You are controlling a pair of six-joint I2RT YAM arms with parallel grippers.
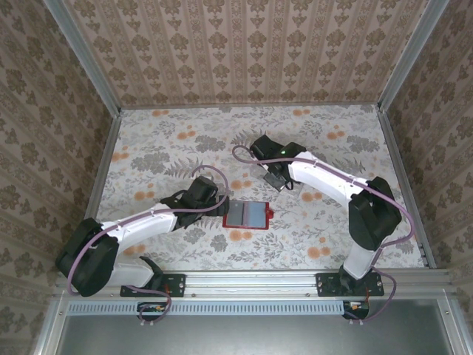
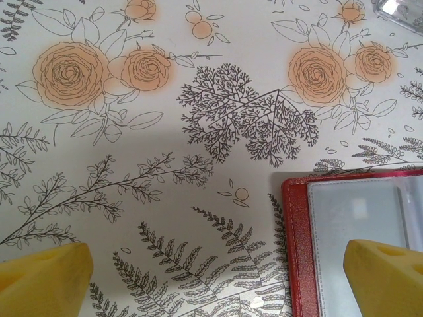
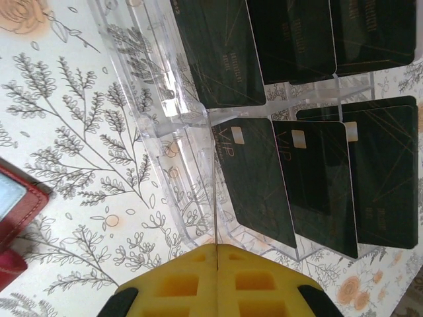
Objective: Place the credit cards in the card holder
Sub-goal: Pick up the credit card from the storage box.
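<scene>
The red card holder (image 1: 246, 215) lies open on the floral table, its grey inner pockets facing up. Its left side shows in the left wrist view (image 2: 297, 251) and a corner in the right wrist view (image 3: 16, 211). My left gripper (image 1: 219, 205) (image 2: 215, 284) is open at the holder's left edge, one yellow finger (image 2: 383, 277) over the pocket. Several black credit cards (image 3: 317, 185) lean in a clear divided tray (image 3: 165, 132). My right gripper (image 1: 275, 174) (image 3: 217, 247) is shut over the tray on a thin card (image 3: 215, 198) seen edge-on.
The clear tray (image 2: 400, 13) sits behind and to the right of the holder, mostly under the right wrist in the top view. Patterned walls (image 1: 244, 52) close the table on three sides. Bare tablecloth (image 1: 162, 140) lies at the far left.
</scene>
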